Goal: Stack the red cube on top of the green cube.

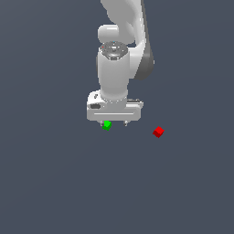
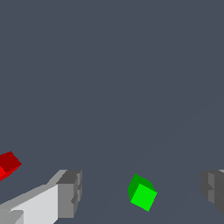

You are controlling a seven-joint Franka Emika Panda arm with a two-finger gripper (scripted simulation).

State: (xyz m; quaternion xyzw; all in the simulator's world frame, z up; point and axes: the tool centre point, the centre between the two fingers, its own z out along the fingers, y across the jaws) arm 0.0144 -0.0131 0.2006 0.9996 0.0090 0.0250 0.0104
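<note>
The tool [image 1: 114,122] hangs low over the flat grey counter [image 1: 55,183] with its two fingers [image 2: 70,194] spread wide and nothing between them but air; the wrist view shows the green cube [image 2: 142,192] lying in the gap between the fingertips, touching neither. That is the wrong block for the step in hand. The red cube [image 1: 158,132] sits on the counter well apart from the green one, toward the exterior view's right, and in the wrist view it shows only at the picture's edge, outside the nearer finger. To do this step well, the arm should probably travel sideways until the red cube lies centred between the fingertips, and turn the wrist so the finger pads meet two opposite flat faces, since the block appears to sit at an angle to them. Only then should it descend and close. Both cubes are tiny beside the tool, so a small centring error could push the block away. The counter is a plain dark grey plane with no visible edge, and no walls or furnishings of a room show.
</note>
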